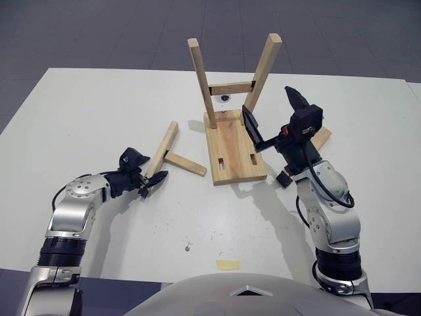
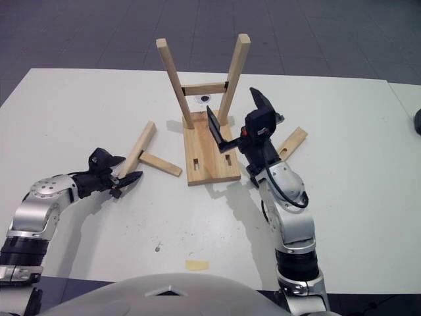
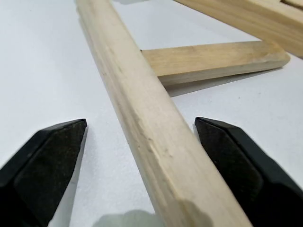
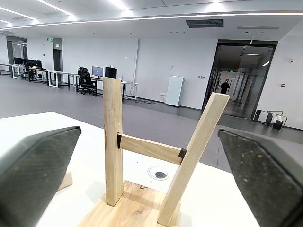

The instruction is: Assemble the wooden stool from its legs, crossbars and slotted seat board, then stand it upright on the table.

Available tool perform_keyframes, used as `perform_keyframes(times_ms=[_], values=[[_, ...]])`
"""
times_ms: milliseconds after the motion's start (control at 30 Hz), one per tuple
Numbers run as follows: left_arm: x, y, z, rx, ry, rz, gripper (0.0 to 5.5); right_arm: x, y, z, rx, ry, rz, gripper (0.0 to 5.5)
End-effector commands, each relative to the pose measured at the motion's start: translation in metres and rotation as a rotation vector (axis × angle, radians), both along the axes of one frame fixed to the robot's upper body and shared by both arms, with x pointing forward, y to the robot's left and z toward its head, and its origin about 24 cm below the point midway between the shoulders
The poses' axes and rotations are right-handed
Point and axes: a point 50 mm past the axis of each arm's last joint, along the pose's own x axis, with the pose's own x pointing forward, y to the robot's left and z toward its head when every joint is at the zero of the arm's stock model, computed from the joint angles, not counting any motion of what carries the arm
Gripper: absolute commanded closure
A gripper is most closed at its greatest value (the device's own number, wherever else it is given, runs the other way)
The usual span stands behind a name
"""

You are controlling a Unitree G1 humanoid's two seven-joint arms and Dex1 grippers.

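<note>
Standing on grey floor [image 1: 99,33], a white table [image 1: 85,112] holds the seat board [image 1: 228,157].

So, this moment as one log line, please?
left pincer: open, astride loose leg | right pincer: open, facing upright legs | seat board: flat, two legs fitted

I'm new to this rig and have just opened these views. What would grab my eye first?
The seat board lies flat on the table with two legs and a crossbar standing up from its far end, and the open right pincer is raised beside them. To the board's left, the open left pincer straddles a loose leg lying flat with a second crossbar joined to it.
</note>
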Motion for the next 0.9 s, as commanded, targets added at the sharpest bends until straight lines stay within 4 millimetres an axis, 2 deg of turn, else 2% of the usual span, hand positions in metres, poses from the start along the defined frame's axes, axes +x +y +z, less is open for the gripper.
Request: perform_keyframes(times_ms=[33,300,500,600,633,667,767,900], values=[[0.002,0.006,0.007,0.072,-0.024,-0.025,1.43,0.001,0.0,-0.001,-0.015,0.003,-0.006,0.1],[-0.003,0.011,0.027,0.082,-0.028,-0.063,1.43,0.002,0.001,-0.002,-0.024,0.005,0.001,0.1],[0.004,0.0,0.057,0.001,0.004,-0.039,1.44,0.0,0.003,-0.005,-0.025,0.011,-0.003,0.1],[0.002,0.003,0.048,0.071,0.072,-0.035,1.44,-0.003,0.003,-0.006,-0.02,0.013,-0.014,0.1],[0.001,0.004,0.044,0.083,0.09,-0.034,1.08,-0.003,0.003,-0.006,-0.019,0.014,-0.017,0.1],[0.001,0.003,0.042,0.085,0.1,-0.031,0.97,-0.003,0.003,-0.007,-0.02,0.016,-0.02,0.1],[0.001,0.0,0.04,0.082,0.103,-0.037,1.46,-0.003,0.004,-0.007,-0.019,0.017,-0.023,0.1],[0.002,0.001,0.034,0.025,0.112,0.008,0.78,-0.003,0.004,-0.007,-0.018,0.018,-0.027,0.1]])
